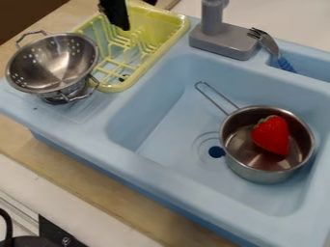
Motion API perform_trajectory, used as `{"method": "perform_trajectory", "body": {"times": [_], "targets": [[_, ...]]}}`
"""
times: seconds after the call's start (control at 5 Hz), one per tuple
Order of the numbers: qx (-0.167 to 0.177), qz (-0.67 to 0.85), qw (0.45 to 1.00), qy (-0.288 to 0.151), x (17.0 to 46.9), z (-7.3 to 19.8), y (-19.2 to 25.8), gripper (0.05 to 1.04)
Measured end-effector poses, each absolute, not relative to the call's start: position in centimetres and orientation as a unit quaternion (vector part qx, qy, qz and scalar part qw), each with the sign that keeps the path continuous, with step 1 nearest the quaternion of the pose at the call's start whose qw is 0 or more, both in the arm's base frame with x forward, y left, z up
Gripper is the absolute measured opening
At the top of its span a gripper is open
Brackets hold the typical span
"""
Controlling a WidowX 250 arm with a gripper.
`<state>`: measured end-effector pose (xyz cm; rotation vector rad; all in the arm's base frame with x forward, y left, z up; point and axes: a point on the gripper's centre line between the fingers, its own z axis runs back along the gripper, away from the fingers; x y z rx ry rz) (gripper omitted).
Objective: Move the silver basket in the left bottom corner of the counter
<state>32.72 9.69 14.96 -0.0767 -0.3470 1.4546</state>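
At the top edge of the camera view, the black gripper (116, 14) hangs over the yellow dish rack, to the right of and above the silver basket, apart from it. The silver basket (55, 62), a metal colander with small holes and two wire handles, sits tilted on the blue sink's left ledge. Its right side is against the rack's edge, with one handle toward the back and the other at its lower right. The wooden counter (138, 212) runs along the sink's front and left sides.
The yellow rack (171, 29) stands right of the basket. Inside the blue sink basin (148, 116) lies a metal pot (264, 173) holding a red strawberry (272, 135). A grey faucet (222, 41) and a blue-handled fork (274, 48) are at the back. Black stove parts (58, 236) show at lower left.
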Motion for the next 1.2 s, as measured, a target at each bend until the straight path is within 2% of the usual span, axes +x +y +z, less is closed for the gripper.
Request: {"method": "perform_trajectory", "body": {"times": [0.2,0.6,0.8,1.0,1.2], "targets": [[-0.053,0.591,0.795,-0.125,32.9,14.4,8.2,0.997],[-0.061,0.562,0.821,-0.084,32.3,14.3,5.9,0.997],[-0.062,0.492,0.864,-0.081,31.7,15.1,4.5,0.997],[-0.058,0.453,0.886,-0.080,31.2,14.8,2.9,0.997],[-0.074,0.403,0.909,-0.074,30.4,15.5,1.3,0.997]]}}
